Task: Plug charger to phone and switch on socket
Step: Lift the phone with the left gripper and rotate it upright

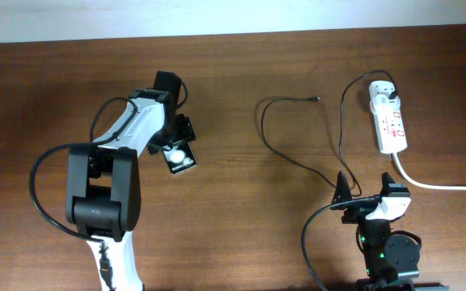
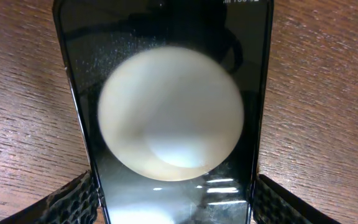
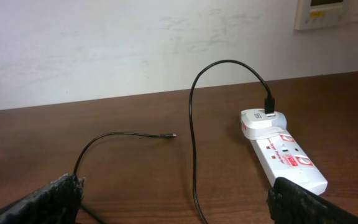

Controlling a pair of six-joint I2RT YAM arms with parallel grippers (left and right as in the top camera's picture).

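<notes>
Phone [image 2: 173, 93] between left pincer's [image 2: 175, 200] jaws

Charger cable [image 1: 262, 121] loops across the table's [image 1: 233, 234] right half; socket [image 1: 389, 121] occupies the far right corner. Centre strip unobstructed.

The brown wooden table [image 1: 241, 81] carries a phone [image 1: 180, 158] at left, a charger cable [image 3: 192, 143] looping across the middle, and a socket [image 1: 391, 121] with its white cord [image 1: 435, 186] at right.

I view a dark wooden table [image 1: 233, 234]; behind it rises a scuffed white wall [image 3: 104, 43] carrying a beige panel [image 3: 328, 15].
</notes>
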